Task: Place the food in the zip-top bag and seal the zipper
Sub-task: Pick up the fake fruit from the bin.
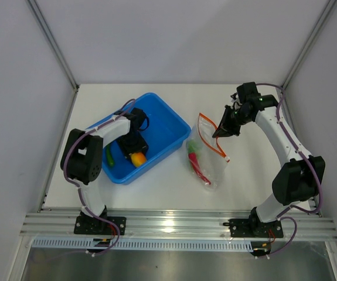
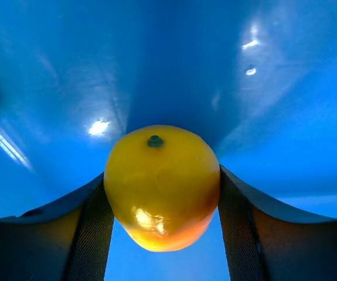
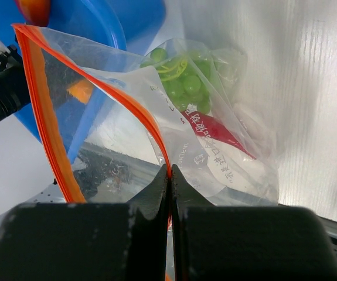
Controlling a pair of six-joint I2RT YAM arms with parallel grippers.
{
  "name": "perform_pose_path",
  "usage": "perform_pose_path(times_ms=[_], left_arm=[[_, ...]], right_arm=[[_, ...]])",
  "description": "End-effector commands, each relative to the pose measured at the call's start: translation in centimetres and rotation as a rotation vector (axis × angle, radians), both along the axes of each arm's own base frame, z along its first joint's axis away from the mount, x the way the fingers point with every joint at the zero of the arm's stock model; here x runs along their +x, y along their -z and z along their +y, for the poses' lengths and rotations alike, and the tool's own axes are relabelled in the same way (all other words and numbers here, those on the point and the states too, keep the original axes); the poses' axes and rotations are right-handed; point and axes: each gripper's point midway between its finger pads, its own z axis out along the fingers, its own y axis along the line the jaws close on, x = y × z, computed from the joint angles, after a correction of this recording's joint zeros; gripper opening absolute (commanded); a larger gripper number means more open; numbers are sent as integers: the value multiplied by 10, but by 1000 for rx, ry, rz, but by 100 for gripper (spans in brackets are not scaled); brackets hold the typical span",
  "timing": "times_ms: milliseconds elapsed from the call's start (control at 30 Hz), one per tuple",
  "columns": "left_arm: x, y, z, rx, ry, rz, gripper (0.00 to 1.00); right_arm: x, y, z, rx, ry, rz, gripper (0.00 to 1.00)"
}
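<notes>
My left gripper [image 1: 135, 147] is clamped on the yellow fruit [image 2: 161, 187] inside the blue tray [image 1: 163, 117]. My right gripper [image 3: 169, 175] pinches the bag [image 3: 221, 167] at its orange zipper [image 3: 41, 99], and the mouth gapes. A chili [image 3: 216, 130] and a green piece [image 3: 186, 82] lie inside. The table [image 1: 156, 190] is white, with pale walls [image 1: 156, 35] around it.

The clear bag [image 1: 214, 164] lay on the table [image 1: 156, 193] with its mouth lifted open, and its orange zipper [image 3: 44, 117] was not shut. A red chili [image 3: 218, 133] and green grapes [image 3: 186, 82] were inside it. The yellow-orange fruit [image 2: 161, 186] was held inside the blue tray [image 1: 165, 123], a green pepper [image 1: 109, 155] near it.
</notes>
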Motion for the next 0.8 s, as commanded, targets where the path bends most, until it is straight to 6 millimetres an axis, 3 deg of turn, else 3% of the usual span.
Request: perform_pose_path(times_ms=[0, 300, 400, 500, 633, 767], left_arm=[[21, -20, -8, -56, 32, -103, 45], [35, -77, 3, -11, 62, -232, 14], [34, -112, 7, -18, 60, -312, 2], [32, -139, 8, -38, 70, -380, 1], [24, -197, -3, -148, 129, -572, 1], [15, -246, -32, -300, 253, -729, 0]], right_arm=[[-2, -10, -2, 6, -14, -41, 0], [-4, -12, 2, 41, -19, -82, 0], [-4, -13, 1, 35, -28, -103, 0], [-5, -15, 1, 42, -34, -124, 0], [-4, -18, 5, 72, -39, -156, 0], [-7, -20, 8, 72, -53, -174, 0]])
